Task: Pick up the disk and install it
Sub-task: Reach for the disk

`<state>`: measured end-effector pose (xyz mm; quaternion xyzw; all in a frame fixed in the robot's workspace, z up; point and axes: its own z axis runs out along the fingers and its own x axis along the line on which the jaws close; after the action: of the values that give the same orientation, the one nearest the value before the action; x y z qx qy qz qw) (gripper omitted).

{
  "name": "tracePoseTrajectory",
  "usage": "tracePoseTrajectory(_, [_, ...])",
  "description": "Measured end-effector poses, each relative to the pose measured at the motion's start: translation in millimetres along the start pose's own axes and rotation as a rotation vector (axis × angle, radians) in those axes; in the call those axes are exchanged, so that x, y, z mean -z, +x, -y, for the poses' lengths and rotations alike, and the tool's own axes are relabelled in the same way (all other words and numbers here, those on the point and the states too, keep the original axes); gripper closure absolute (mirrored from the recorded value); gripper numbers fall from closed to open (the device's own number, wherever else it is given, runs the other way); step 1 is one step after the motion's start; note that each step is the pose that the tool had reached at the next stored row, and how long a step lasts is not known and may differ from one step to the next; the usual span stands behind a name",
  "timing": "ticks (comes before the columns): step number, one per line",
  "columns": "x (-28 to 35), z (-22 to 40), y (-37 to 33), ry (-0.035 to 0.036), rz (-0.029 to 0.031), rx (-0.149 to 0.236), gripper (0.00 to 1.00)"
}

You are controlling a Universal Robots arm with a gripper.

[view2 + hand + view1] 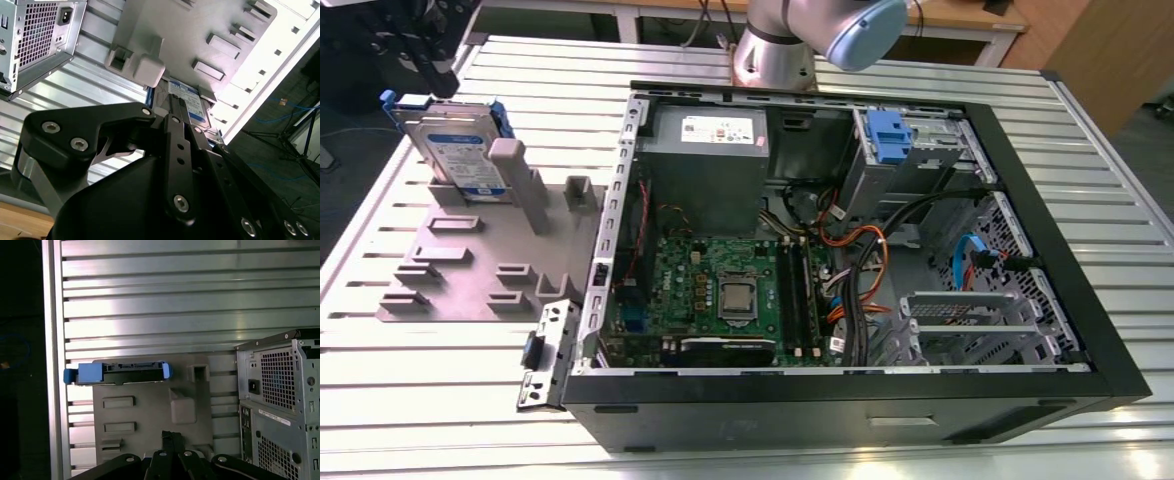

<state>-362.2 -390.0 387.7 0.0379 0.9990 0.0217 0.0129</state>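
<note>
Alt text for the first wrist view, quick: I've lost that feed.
The disk, blue-framed, stands on edge in the grey holder on a slatted metal table, seen from above. The gripper hangs over the holder, apart from the disk; the computer case sits beside the holder.

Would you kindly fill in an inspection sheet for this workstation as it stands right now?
Surface: slatted metal table, carrying the holder and the case.
Job's things: disk stands on edge in the grey holder, not yet installed; the open computer case lies beside it.
Clutter: nothing loose seen; a second drive with a blue tab sits in its cage inside the case.
Grippers: gripper hangs above the holder, apart from the disk.
Cables: orange, black and blue cables run inside the case.
Surroundings: dark floor beside the table; wooden furniture beyond it.
</note>
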Motion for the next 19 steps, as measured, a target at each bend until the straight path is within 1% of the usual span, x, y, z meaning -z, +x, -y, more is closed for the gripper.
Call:
tracePoseTrajectory(4, [-1.0, -2.7, 10.0, 0.0000, -0.0002, 0.000, 0.89])
tracePoseTrajectory(7, [-2.6, -5.4, 17.6, 0.0000, -0.0014, 0.000, 0.89])
tracePoseTrajectory(11, [-5.6, -8.2, 23.0, 0.0007, -0.0096, -0.002, 0.89])
tracePoseTrajectory(14, [-9.2, -13.1, 28.4, 0.0012, -0.0145, -0.002, 0.89])
tracePoseTrajectory(17, [-12.6, -20.0, 36.3, 0.0011, -0.0150, -0.002, 0.89])
tracePoseTrajectory(19, [-15.0, -23.7, 43.8, 0.0013, -0.0153, -0.002, 0.89])
